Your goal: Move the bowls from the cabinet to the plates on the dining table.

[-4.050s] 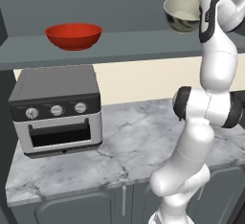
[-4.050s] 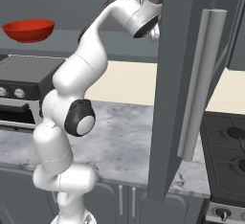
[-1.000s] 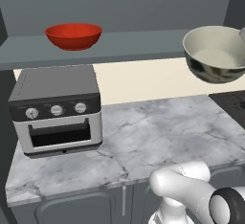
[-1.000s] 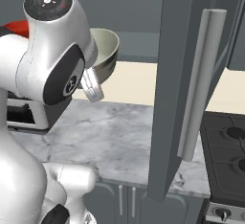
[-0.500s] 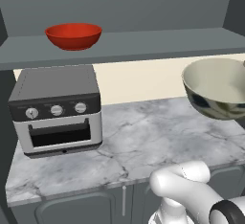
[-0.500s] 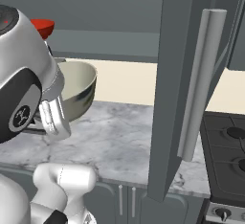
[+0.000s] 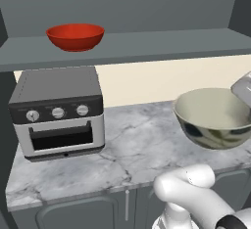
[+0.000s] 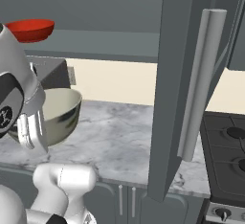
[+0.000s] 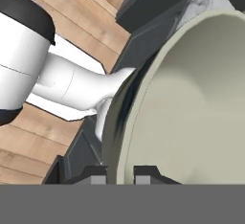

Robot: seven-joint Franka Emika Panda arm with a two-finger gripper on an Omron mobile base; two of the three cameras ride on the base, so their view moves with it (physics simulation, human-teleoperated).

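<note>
My gripper [image 9: 119, 176] is shut on the rim of the cream-beige bowl [image 9: 191, 108], one finger inside the rim and one outside. The bowl [image 7: 213, 115] hangs upright above the marble counter's front part, below the shelf, with its mottled outside showing. In the right base view the same bowl [image 8: 57, 115] sits just behind my gripper [image 8: 32, 131]. The red bowl [image 7: 75, 36] rests on the open cabinet's shelf [image 7: 162, 44] at the left. The plates and the dining table are out of view.
A toaster oven [image 7: 58, 110] stands on the marble counter [image 7: 132, 149] under the red bowl. The cabinet door [image 8: 179, 84] with its long silver handle [image 8: 201, 84] stands open at the right. A stove [image 8: 229, 156] lies beyond it.
The cream-beige bowl has come down from shelf height to just above the counter, still in my shut gripper. The red bowl has stayed put.
</note>
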